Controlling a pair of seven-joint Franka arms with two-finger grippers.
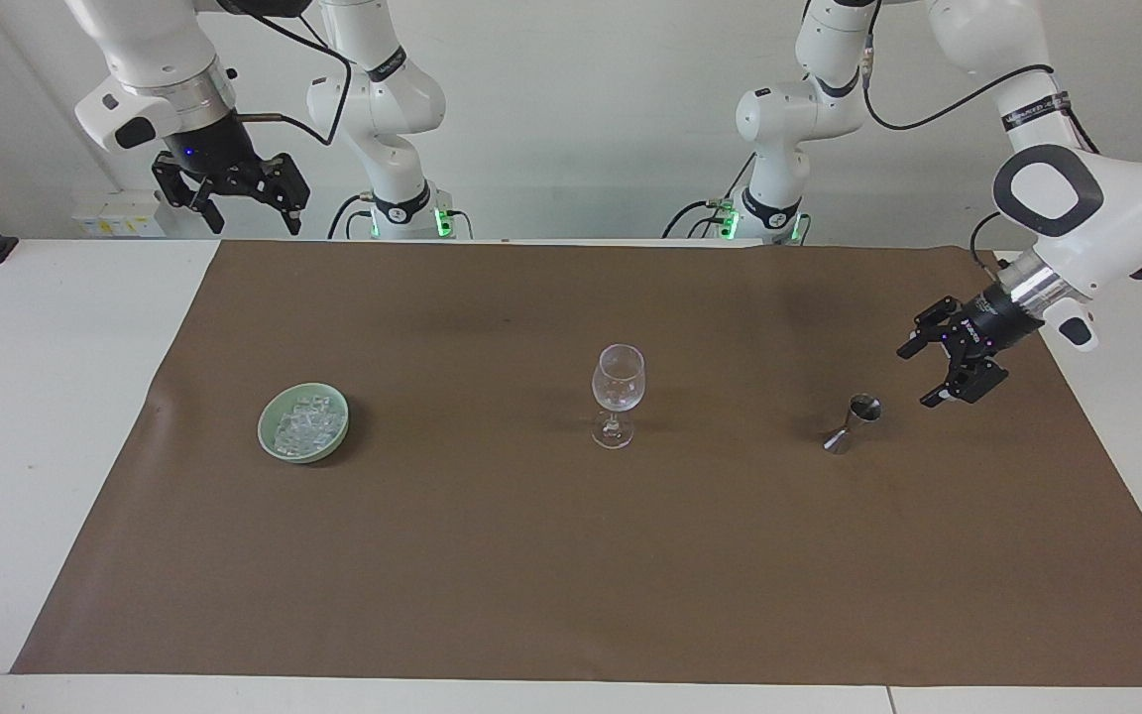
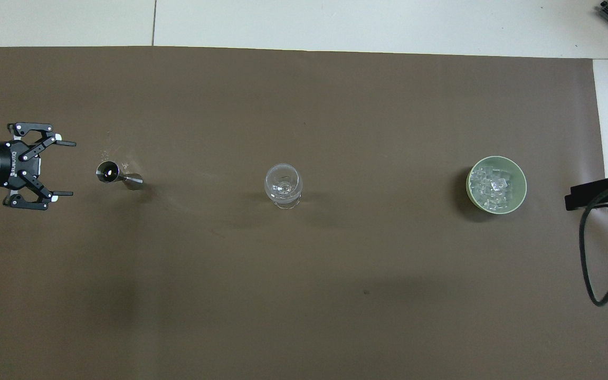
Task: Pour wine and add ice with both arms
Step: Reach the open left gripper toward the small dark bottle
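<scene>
A small steel double-cone jigger (image 2: 118,176), a clear stemmed wine glass (image 2: 283,186) and a green bowl (image 2: 519,177) of clear ice cubes (image 2: 490,188) are lined along the brown mat (image 2: 304,295), the left gripper (image 2: 64,168) spread beside the jigger.

Ice (image 1: 305,425) in bowl (image 1: 272,443) toward mat's (image 1: 531,575) right-arm edge, wine glass (image 1: 618,394) midway, jigger (image 1: 853,422) toward left-arm edge
</scene>
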